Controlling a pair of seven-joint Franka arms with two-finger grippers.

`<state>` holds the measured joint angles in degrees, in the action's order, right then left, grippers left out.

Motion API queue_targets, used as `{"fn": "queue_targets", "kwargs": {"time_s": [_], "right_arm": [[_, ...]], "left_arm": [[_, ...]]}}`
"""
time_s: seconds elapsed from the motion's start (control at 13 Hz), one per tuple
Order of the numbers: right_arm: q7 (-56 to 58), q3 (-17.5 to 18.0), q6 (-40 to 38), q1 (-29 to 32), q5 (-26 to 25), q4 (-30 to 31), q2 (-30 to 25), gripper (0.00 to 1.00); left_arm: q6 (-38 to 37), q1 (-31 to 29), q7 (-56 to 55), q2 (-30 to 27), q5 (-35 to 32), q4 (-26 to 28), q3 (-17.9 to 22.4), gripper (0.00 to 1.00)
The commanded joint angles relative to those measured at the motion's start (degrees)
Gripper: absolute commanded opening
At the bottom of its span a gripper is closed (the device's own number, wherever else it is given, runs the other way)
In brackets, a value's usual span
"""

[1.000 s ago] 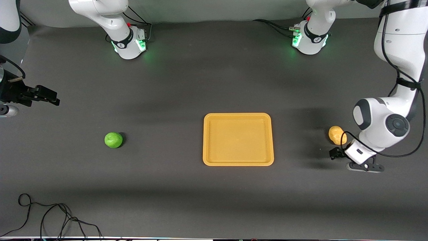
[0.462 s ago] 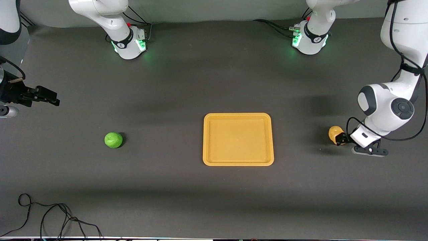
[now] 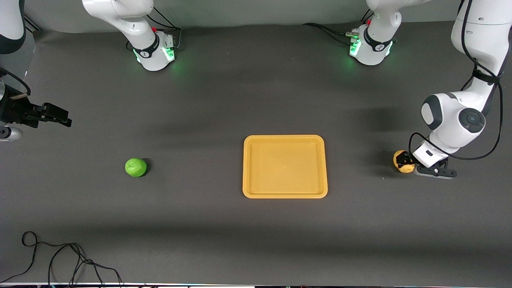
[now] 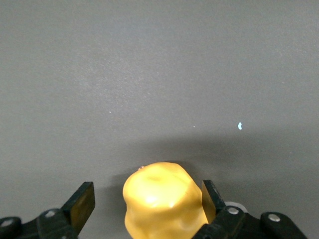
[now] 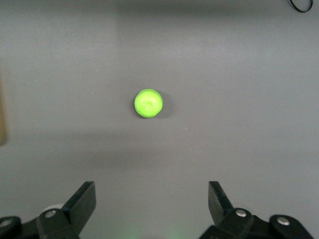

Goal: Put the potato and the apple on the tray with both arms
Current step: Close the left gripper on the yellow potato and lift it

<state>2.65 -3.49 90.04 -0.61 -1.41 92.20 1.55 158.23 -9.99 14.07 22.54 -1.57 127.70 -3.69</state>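
Dark table — left gripper (image 4: 144, 209) down, spread around potato (image 4: 162, 201); right gripper (image 5: 149, 206) waits, wide open.

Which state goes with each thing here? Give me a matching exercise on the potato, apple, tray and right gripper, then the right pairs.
Things:
1. potato
2. apple
3. tray
4. right gripper

States:
A. bare, mid-table
B. open, waiting at the right arm's end of the table
C. between the open fingers of the left gripper
D. alone on the table, toward the right arm's end

Pairs: 1-C, 2-D, 3-A, 4-B
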Motion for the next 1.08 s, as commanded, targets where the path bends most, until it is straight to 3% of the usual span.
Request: {"fn": "queue_targets", "kwargs": {"time_s": [0.0, 0.15, 0.38, 0.46, 0.69, 0.85, 1.0], "right_arm": [[-1.07, -0.28, -0.22, -0.45, -0.35, -1.06, 0.73, 1.00], [-1.07, -0.28, -0.22, -0.45, -0.35, -1.15, 0.74, 1.00], [-1.07, -0.28, -0.22, -0.45, -0.26, -1.15, 0.82, 1.00], [-1.07, -0.28, -0.22, -0.45, -0.35, -1.15, 0.74, 1.00], [-1.07, -0.28, -0.22, -0.45, -0.35, -1.06, 0.82, 1.00], [-1.07, -0.28, -0.22, -0.45, -0.35, -1.15, 0.82, 1.00], [-0.98, -0.28, -0.22, -0.45, -0.26, -1.15, 0.82, 1.00]], "left_arm": [[3.65, 1.28, -0.88, -0.92, 0.60, 3.34, -0.17, 0.95], [5.93, 1.46, -1.15, 0.83, 0.60, 3.52, -0.17, 0.91], [6.82, 1.46, -1.06, 1.20, 0.51, 3.78, -0.17, 0.59], [6.74, 1.46, -0.98, 1.20, 0.51, 3.70, -0.17, 0.54], [4.29, 2.34, -2.11, -0.99, 0.60, 3.17, -1.13, 0.48], [-4.64, 4.79, -7.89, -4.24, 0.60, -0.06, -2.71, 0.48], [-19.47, 10.22, -16.05, -6.79, 0.43, -7.60, -2.81, 0.48]]}}
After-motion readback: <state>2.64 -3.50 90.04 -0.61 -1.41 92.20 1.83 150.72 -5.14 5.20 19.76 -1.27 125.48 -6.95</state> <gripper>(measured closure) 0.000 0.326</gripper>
